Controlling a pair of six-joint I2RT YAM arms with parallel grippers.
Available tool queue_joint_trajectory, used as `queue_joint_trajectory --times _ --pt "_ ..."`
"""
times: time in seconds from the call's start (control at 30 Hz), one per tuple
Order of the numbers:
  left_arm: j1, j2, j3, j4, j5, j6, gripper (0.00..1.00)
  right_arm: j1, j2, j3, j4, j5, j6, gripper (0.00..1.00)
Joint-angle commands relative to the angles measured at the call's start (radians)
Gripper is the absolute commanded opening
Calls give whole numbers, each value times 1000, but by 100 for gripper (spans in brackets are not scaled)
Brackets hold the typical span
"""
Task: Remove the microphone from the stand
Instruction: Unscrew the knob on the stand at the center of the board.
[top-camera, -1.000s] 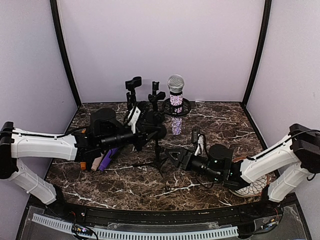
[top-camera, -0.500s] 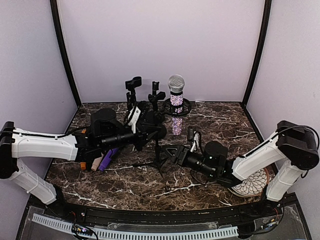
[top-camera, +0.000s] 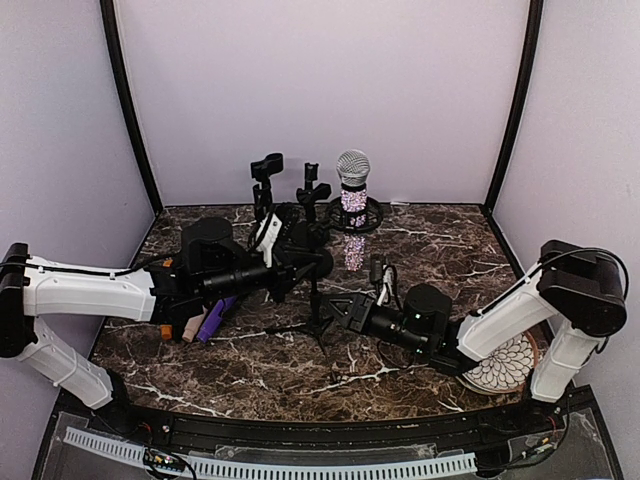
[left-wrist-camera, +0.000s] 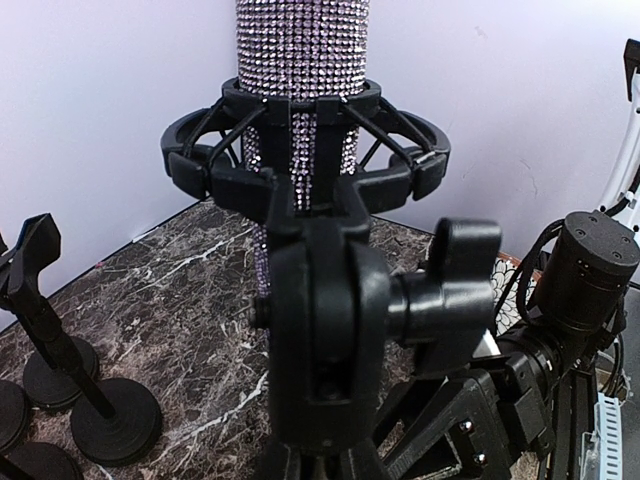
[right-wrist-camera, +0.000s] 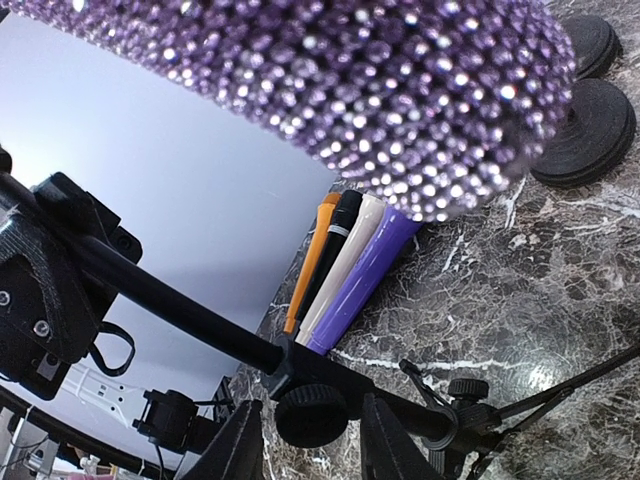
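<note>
The microphone (top-camera: 351, 190) has a silver mesh head and a rhinestone body (left-wrist-camera: 300, 60). It stands upright in the black ring mount (left-wrist-camera: 300, 165) of the stand (top-camera: 315, 300). My left gripper (top-camera: 303, 258) is shut on the stand just under its swivel joint (left-wrist-camera: 320, 330). My right gripper (top-camera: 336, 308) is low beside the stand. Its fingers (right-wrist-camera: 237, 445) sit on either side of a black knob (right-wrist-camera: 312, 415) on the stand's tube, with small gaps left. The microphone's lower end (right-wrist-camera: 400, 90) fills the top of the right wrist view.
Several markers (top-camera: 205, 322), orange, black, cream and purple (right-wrist-camera: 350, 260), lie under my left arm. Two other clip stands (top-camera: 266, 172) rise at the back, with round bases (right-wrist-camera: 590, 120). A patterned plate (top-camera: 505, 368) lies under my right arm. The stand's tripod legs (top-camera: 300, 328) spread over the marble.
My right gripper has slid left toward the stand and its jaws have narrowed around the knob. The left arm and the microphone have not moved.
</note>
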Motion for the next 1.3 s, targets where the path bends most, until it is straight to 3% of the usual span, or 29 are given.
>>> queue_joint_trajectory --times 0.0,0.17,0.53,0.8,1.27 --pt "-9 9 -22 -31 1 -7 0 -9 19 20 77 -10 -6 32" --pt "-12 6 -22 -31 3 -3 0 -12 27 30 82 -14 -20 26" --pt "-17 12 -18 -37 7 2 0 -12 50 21 117 -16 -110 1" --pt "-18 16 -19 -39 5 0 0 13 80 6 182 9 -250 0" --pt "-21 25 -20 -53 8 -2 0 130 22 75 -72 291 -688 0"
